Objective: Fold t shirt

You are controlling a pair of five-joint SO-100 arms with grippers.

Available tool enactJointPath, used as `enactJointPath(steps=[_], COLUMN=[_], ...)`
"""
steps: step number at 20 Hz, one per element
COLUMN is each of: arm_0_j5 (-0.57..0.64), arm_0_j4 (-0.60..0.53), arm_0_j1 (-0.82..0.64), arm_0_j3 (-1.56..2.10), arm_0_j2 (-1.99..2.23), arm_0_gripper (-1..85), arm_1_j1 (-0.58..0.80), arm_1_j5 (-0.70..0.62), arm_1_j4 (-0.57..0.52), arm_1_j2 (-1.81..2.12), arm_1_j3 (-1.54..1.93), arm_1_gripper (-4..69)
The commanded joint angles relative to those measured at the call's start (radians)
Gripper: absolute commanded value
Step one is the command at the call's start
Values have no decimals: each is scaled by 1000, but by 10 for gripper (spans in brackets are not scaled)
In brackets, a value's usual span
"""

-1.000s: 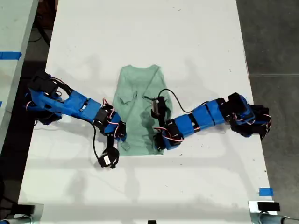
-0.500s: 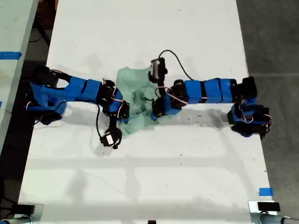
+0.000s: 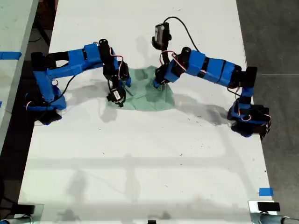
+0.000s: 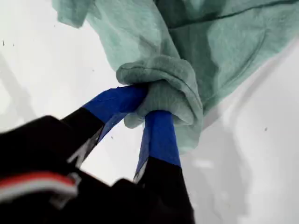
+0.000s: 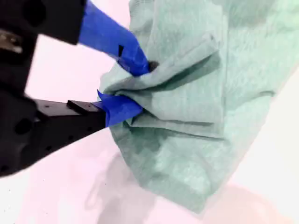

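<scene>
Pale mint-green wrinkled cloth t shirt (image 3: 150, 92) bunched on white table (image 3: 140, 158), long axis across exterior view, my first gripper (image 4: 150, 105) and my second gripper (image 5: 130, 88) each clamped on a cloth fold.

White table (image 3: 140, 163); blue tape (image 3: 265, 191)

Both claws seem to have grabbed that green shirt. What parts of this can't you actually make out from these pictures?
- Which arm is first or second: the wrist views show only cloth at the jaws, so neither matches an arm in the exterior view.
- The t shirt: in the exterior view the arms cover both gripped edges, hiding sleeves and collar.
- My first gripper: cloth wraps its fingertips, hiding them.
- My second gripper: how many layers it pinches is hidden by bunching.
</scene>
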Motion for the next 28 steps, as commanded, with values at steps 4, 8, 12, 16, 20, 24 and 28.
enactJointPath(steps=[4,8,12,16,20,24,28], arm_0_j5=[158,235,249,184,-6,-325,-604], arm_0_j4=[-55,-67,-5,115,115,115,15], arm_0_j1=[-135,-222,-244,-195,-55,249,549], arm_0_j3=[-15,-23,-29,-84,103,267,439], arm_0_j2=[-78,-156,-89,118,502,859,888], arm_0_gripper=[153,164,170,165,155,142,138], arm_1_j1=[130,187,212,196,120,-49,-299], arm_1_j5=[-118,-192,-222,-55,112,327,586], arm_1_j4=[-49,-61,17,238,282,282,278], arm_1_j2=[-61,-149,-132,-8,350,792,1077], arm_1_j3=[-63,-63,-95,-160,118,492,805], arm_1_gripper=[110,220,326,306,303,289,281])
